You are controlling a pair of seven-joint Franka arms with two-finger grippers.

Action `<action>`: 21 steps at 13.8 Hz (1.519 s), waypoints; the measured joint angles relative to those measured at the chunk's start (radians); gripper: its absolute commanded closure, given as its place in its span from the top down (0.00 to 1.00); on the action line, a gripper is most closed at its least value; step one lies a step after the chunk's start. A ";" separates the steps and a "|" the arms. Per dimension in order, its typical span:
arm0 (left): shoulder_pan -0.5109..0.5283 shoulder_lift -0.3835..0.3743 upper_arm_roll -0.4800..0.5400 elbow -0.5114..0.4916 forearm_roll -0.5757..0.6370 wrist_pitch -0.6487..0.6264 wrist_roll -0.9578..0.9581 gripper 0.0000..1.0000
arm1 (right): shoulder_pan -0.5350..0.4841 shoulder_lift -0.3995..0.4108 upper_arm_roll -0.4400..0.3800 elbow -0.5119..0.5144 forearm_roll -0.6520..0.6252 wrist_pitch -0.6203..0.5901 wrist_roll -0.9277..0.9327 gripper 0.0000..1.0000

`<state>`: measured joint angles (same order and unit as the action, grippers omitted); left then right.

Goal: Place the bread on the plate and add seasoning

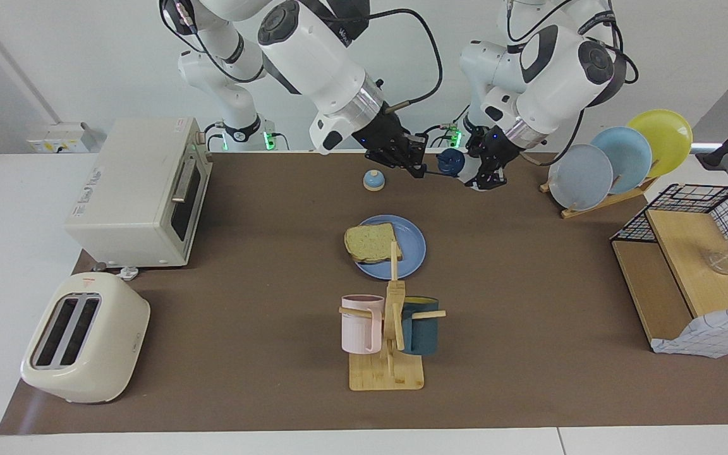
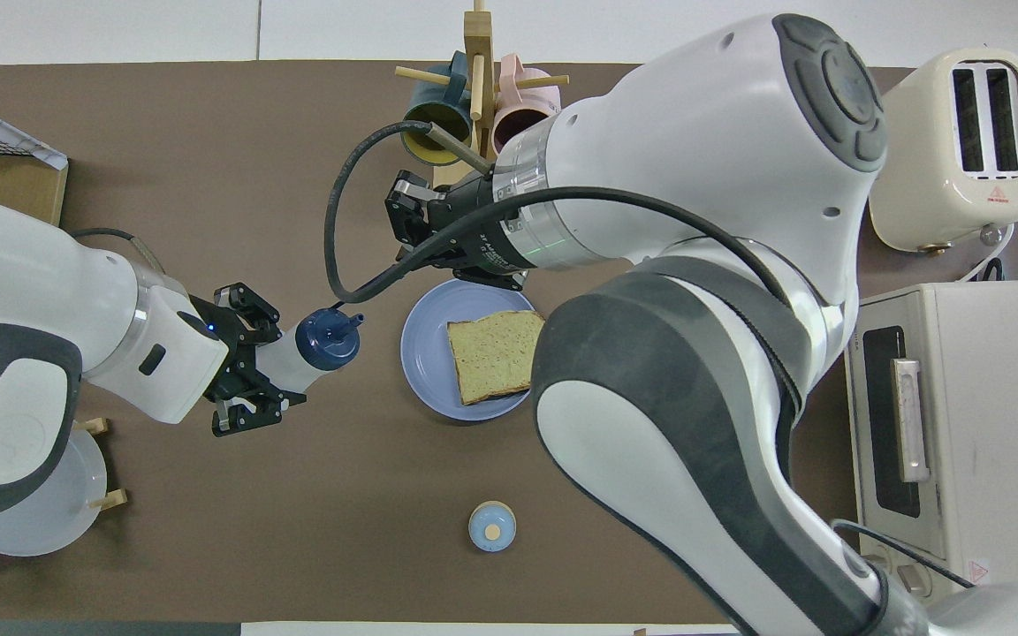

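The bread point(image 1: 371, 242) lies flat on the blue plate point(image 1: 413, 256) in the middle of the table; both also show in the overhead view, the bread point(image 2: 493, 353) on the plate point(image 2: 425, 353). My left gripper point(image 1: 479, 177) point(image 2: 272, 358) is shut on the seasoning bottle point(image 1: 451, 162) point(image 2: 326, 343) and holds it tilted in the air, navy cap toward the plate, over the table beside the plate at the left arm's end. My right gripper point(image 1: 416, 165) point(image 2: 398, 212) is raised over the table by the plate, nearly shut and empty.
A small blue-topped bell point(image 1: 373, 181) point(image 2: 491, 526) stands nearer to the robots than the plate. A wooden mug rack point(image 1: 392, 328) with two mugs stands farther away. An oven point(image 1: 136, 189) and a toaster point(image 1: 86, 338) are at the right arm's end, and upright plates point(image 1: 617, 158) and a wire basket point(image 1: 686, 196) at the left arm's end.
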<state>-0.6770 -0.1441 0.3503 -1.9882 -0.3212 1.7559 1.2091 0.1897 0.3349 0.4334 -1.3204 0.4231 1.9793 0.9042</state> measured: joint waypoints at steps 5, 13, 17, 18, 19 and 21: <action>-0.001 0.002 -0.007 0.000 0.000 0.041 -0.036 0.00 | -0.001 -0.033 0.002 -0.090 -0.044 0.045 -0.121 1.00; 0.000 0.004 -0.017 -0.004 0.030 0.060 -0.069 0.00 | -0.067 -0.087 -0.007 -0.162 -0.347 -0.076 -0.219 1.00; -0.003 0.016 -0.100 0.016 0.155 0.085 -0.188 0.00 | -0.230 -0.149 -0.010 -0.223 -0.424 -0.239 -0.426 1.00; -0.005 0.020 -0.117 0.023 0.188 0.091 -0.209 0.00 | -0.288 -0.169 -0.015 -0.227 -0.426 -0.292 -0.504 1.00; -0.010 0.025 -0.130 0.032 0.219 0.093 -0.233 0.00 | -0.330 -0.189 -0.036 -0.229 -0.428 -0.332 -0.578 1.00; -0.022 0.034 -0.152 0.047 0.281 0.093 -0.279 0.00 | -0.337 -0.235 -0.158 -0.247 -0.429 -0.369 -0.725 1.00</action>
<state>-0.6992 -0.1097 0.1985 -1.9416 -0.0403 1.8486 0.9302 -0.1470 0.0997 0.2753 -1.5669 -0.0056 1.6108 0.1797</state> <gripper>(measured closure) 0.537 0.000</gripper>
